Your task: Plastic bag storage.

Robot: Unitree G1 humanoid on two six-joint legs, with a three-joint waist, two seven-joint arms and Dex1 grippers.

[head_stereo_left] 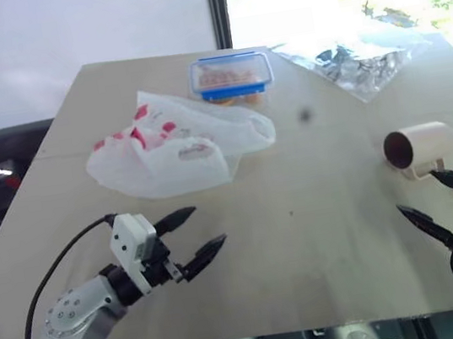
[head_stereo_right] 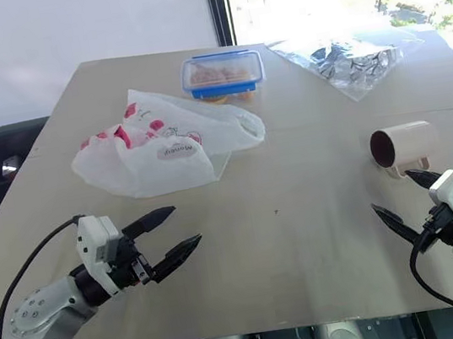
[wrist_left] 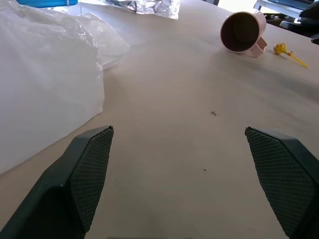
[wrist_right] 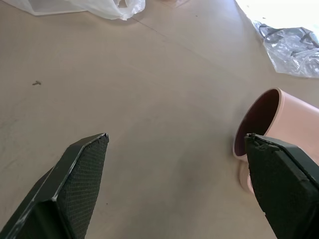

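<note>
The plastic bag (head_stereo_left: 173, 143), thin translucent white with red patches, lies crumpled on the far left part of the wooden table (head_stereo_left: 304, 234); it also shows in the left wrist view (wrist_left: 45, 79). My left gripper (head_stereo_left: 198, 235) hovers open over the near left of the table, a short way in front of the bag, with nothing between its fingers. My right gripper (head_stereo_left: 438, 202) stands open at the near right, just in front of a pink mug, holding nothing.
A pink mug (head_stereo_left: 419, 147) lies on its side at the right, opening toward the table's middle. A blue-lidded food box (head_stereo_left: 230, 76) stands behind the bag. A clear silvery wrapper (head_stereo_left: 359, 60) lies at the far right. Table edges run close along the near side.
</note>
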